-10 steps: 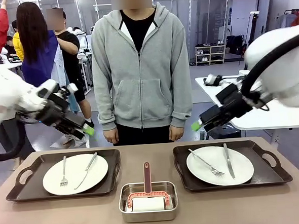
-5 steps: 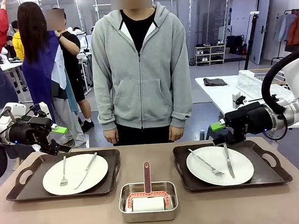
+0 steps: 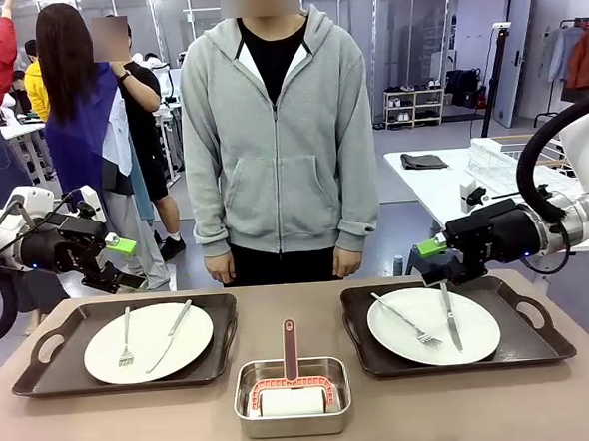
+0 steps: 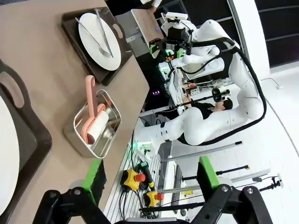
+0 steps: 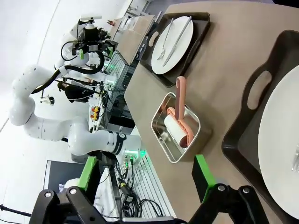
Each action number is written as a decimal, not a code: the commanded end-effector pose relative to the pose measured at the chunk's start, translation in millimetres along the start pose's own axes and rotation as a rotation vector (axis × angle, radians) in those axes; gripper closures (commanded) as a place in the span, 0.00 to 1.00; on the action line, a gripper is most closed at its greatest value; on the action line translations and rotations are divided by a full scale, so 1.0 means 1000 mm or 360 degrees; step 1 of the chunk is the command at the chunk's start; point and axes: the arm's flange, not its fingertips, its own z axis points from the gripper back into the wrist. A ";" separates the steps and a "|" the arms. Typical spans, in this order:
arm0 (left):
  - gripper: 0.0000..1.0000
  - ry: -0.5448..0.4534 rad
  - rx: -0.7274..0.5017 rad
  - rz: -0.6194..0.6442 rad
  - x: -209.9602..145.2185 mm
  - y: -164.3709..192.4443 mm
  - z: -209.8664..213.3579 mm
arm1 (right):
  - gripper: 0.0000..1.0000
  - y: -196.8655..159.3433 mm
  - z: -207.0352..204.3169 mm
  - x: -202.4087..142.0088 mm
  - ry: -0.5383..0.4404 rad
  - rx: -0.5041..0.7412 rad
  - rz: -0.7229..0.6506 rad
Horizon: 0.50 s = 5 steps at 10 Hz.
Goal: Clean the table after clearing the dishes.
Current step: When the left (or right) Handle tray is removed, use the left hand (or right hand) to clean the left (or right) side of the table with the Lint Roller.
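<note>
Compared with one second back, both arms had drawn outward, away from the person's [image 3: 281, 161] hips. Over the last half second the left claw [image 3: 127, 263] lifted slightly and the right claw [image 3: 436, 261] hardly shifted. The dishes and pan had not moved.

Left claw: jaws wide, nothing between them, hanging above the far rim of the left tray [image 3: 39, 374]. Right claw: jaws wide, nothing held, hanging above the middle of the far rim of the right tray [image 3: 547, 343].

Dishes: the two dark brown trays with cut-out handles sat on the table [image 3: 117, 426], one by its left edge and one by its right, both toward the far edge.
- The left plate [image 3: 160, 351] was round and white, with a fork [image 3: 127, 341] and a knife [image 3: 172, 335] lying on it, apart.
- The right plate [image 3: 415, 355] was the same, with its fork [image 3: 409, 323] and knife [image 3: 450, 319] angled apart.

Between the trays, at the near edge, a steel pan [image 3: 293, 421] held a lint roller [image 3: 289, 346]. Its salmon handle pointed toward the far edge.
</note>
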 end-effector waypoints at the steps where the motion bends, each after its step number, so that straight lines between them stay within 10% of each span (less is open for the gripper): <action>1: 0.00 0.0044 -0.0135 0.0077 -0.002 0.010 0.034 | 0.00 -0.018 0.032 -0.008 -0.0122 0.0116 -0.0110; 5: 0.00 0.0079 -0.0303 0.0148 -0.063 0.051 0.202 | 0.00 -0.059 0.170 -0.075 -0.0455 0.0289 -0.0203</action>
